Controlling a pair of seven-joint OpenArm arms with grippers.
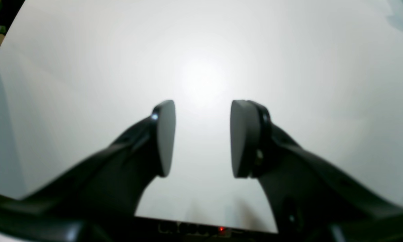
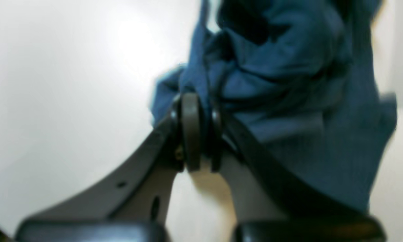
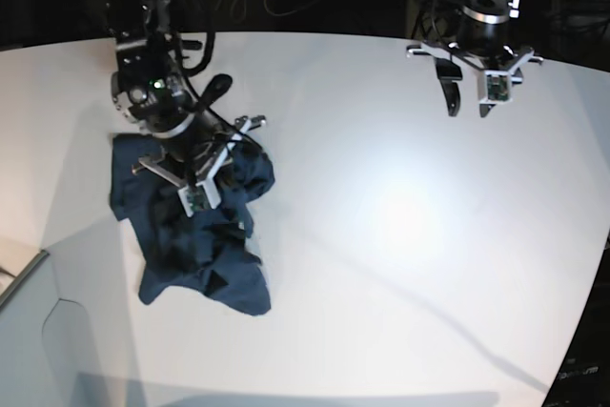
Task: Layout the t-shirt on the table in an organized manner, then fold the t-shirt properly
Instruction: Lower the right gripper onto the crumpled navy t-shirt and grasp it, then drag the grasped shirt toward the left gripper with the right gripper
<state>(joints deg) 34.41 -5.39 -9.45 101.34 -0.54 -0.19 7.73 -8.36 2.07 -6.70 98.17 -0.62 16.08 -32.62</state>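
One t-shirt (image 3: pixel 195 245), dark navy, lies crumpled in a heap on the table (image 3: pixel 381 235) at about 9 o'clock in the base view, its lower edge trailing toward 7 o'clock. It is not spread flat; folds overlap across its whole surface.

The right arm reaches down from 11 o'clock and stands directly over the upper part of the heap. The right gripper (image 2: pixel 201 132) points down into the cloth. In the right wrist view its two pads are pressed together with a thin ridge of blue fabric pinched between them; the rest of the garment bunches beyond the tips and to their right. That view is blurred.

The left arm sits at about 1 o'clock in the base view, well apart from the garment, wrist turned downward above bare tabletop. The left gripper (image 1: pixel 203 137) has its jaws apart, a clear gap between the two pads, with nothing held or touched; only white surface shows between them.

Count: one shirt, one table, two arms, two grippers.
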